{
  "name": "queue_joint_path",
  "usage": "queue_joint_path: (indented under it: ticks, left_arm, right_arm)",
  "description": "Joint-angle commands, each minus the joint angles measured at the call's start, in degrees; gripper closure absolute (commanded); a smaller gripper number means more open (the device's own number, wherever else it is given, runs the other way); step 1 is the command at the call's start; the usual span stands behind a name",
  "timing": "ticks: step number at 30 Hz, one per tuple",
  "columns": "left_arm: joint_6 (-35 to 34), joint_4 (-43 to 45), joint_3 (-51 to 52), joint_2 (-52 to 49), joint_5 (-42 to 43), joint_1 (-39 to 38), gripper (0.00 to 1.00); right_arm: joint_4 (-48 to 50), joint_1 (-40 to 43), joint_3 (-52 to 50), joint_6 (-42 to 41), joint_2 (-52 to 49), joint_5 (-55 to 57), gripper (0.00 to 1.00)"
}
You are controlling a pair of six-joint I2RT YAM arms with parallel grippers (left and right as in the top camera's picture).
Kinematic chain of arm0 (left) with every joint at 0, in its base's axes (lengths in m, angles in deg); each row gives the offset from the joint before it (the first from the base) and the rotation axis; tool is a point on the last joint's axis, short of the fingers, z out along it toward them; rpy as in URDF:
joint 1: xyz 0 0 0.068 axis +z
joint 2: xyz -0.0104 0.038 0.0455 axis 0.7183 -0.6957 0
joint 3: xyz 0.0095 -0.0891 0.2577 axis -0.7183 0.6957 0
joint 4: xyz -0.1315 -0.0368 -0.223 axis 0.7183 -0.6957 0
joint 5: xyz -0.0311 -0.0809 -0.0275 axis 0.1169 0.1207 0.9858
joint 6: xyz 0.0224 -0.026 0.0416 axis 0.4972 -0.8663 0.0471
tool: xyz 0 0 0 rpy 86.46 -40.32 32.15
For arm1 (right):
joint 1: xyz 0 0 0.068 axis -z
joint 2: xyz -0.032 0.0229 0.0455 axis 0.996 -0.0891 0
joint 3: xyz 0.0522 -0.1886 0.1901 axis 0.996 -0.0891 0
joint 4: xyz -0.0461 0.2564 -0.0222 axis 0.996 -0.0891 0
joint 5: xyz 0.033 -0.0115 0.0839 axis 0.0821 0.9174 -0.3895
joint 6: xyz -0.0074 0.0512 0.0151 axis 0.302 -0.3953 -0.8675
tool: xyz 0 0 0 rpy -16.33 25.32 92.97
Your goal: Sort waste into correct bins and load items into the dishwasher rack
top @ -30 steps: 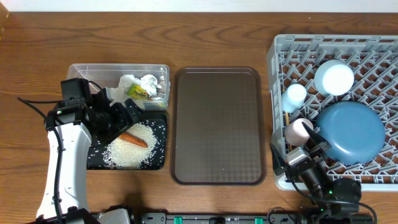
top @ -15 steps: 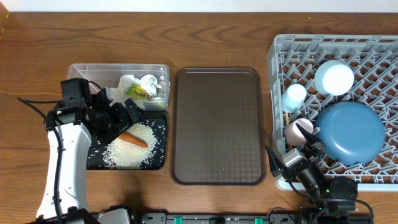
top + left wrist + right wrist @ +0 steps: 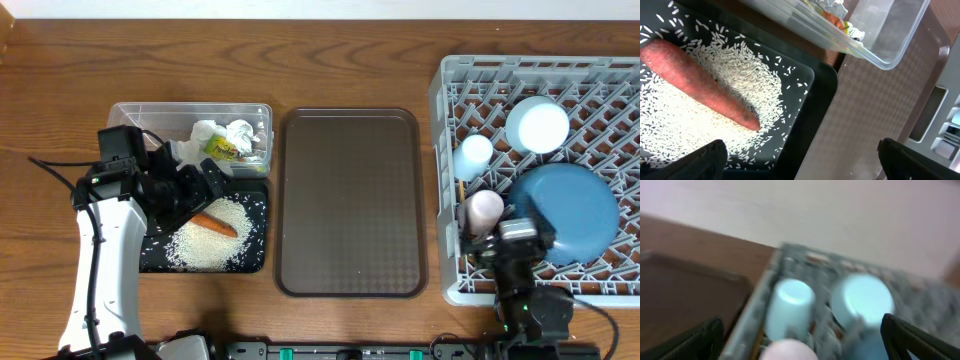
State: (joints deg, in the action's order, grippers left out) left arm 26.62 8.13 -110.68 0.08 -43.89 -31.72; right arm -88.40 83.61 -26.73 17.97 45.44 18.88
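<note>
The grey dishwasher rack (image 3: 450, 85) at the right holds the blue plate (image 3: 572, 212), the white bowl (image 3: 537, 125), the light blue cup (image 3: 473, 155) and the pinkish-white cup (image 3: 484, 208). The black bin (image 3: 158, 258) holds rice (image 3: 205, 245) and the carrot (image 3: 214, 224). The clear tub (image 3: 150, 115) holds paper wads (image 3: 238, 131) and a yellow-green wrapper (image 3: 221, 149). My left gripper (image 3: 205, 190) is open over the black bin's far side, empty. My right gripper (image 3: 505, 235) is open at the rack's front, just in front of the pinkish-white cup (image 3: 787, 351).
The brown serving tray (image 3: 350, 200) lies between the bins and the rack. A thin wooden stick (image 3: 458, 190) stands by the rack's left wall. The right wrist view is blurred.
My right arm has swung from the rack's front left corner to the right and now points straight along the rack. The left arm has not moved.
</note>
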Motion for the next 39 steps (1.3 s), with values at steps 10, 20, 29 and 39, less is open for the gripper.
queue_joint_path:
  ticks: [10, 20, 29, 39]
  left_arm:
    - [-0.5, -0.2, 0.2, -0.1, 0.1, 0.3, 0.01]
    - [-0.5, -0.2, 0.2, -0.1, 0.1, 0.3, 0.01]
    - [-0.5, -0.2, 0.2, -0.1, 0.1, 0.3, 0.01]
    - [-0.5, -0.2, 0.2, -0.1, 0.1, 0.3, 0.01]
  right_arm:
    - [1.0, -1.6, -0.2, -9.7, 0.4, 10.8, 0.01]
    - [-0.1, -1.8, -0.2, -4.6, 0.4, 4.2, 0.01]
    - [-1.4, -1.8, -0.2, -4.4, 0.4, 3.5, 0.01]
    - [-1.6, -1.8, -0.2, -4.4, 0.4, 2.2, 0.01]
